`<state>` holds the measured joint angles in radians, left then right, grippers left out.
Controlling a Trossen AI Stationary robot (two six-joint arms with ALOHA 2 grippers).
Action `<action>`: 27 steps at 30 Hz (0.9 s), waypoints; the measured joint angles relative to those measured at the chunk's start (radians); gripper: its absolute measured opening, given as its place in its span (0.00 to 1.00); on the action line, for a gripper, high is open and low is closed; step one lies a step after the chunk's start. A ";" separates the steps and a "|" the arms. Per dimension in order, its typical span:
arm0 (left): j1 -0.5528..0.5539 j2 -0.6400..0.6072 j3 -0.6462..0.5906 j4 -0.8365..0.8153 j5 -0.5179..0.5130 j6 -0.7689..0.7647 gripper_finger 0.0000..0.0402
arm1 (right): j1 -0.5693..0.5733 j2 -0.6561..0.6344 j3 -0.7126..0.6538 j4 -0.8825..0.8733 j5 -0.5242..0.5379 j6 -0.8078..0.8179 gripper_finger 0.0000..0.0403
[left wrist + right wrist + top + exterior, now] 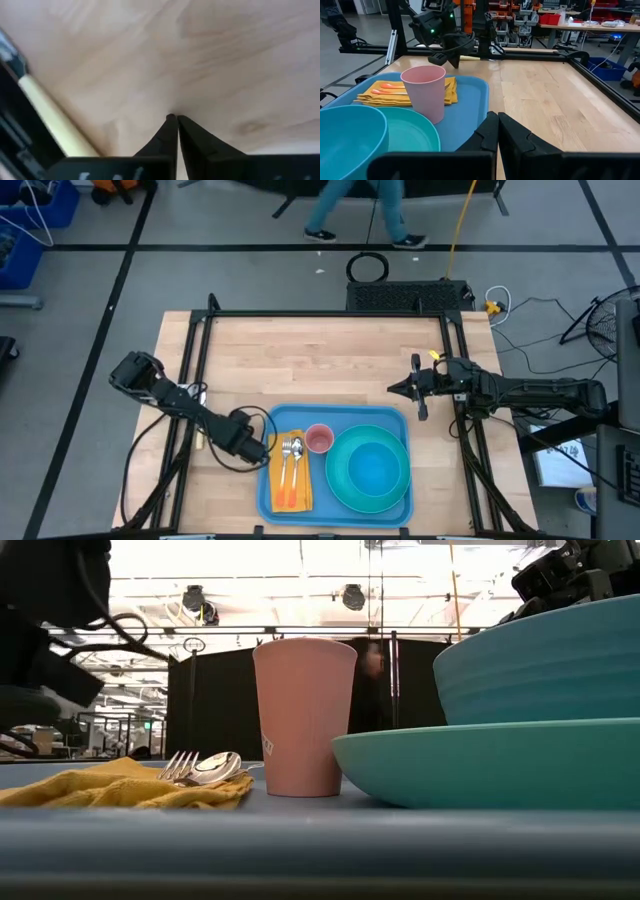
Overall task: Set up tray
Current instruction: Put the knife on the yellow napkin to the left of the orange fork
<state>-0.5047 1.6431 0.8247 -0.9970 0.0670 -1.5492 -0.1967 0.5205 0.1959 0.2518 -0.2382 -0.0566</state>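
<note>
The large light-blue rectangular plastic tray is sitting at the near edge of the wooden table, carrying a round teal plate with a teal bowl, a pink cup, and a yellow napkin bearing fork and spoon. Setup is looking complete. The left gripper, beside the tray, and the right gripper, hanging near its far corner, are pinching shut on nothing.

Even bright overhead light, soft shadows. Low view: blown-out ceiling glare, near tray rim blurred. Left wrist view soft.
</note>
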 joint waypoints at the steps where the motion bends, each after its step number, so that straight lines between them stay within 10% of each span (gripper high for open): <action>1: 0.006 -0.001 0.002 0.000 -0.011 0.001 0.07 | 0.000 0.000 0.000 0.002 0.000 0.000 0.00; 19: -0.017 -0.003 0.191 -0.231 0.129 0.269 0.01 | 0.000 0.000 0.000 0.005 0.001 -0.025 0.00; 27: -0.085 -0.004 0.105 -0.364 0.230 0.092 0.01 | 0.000 0.002 0.000 -0.011 0.001 -0.033 0.00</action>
<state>-0.5897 1.6394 0.9293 -1.3605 0.2972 -1.4568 -0.1967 0.5221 0.1959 0.2405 -0.2375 -0.0897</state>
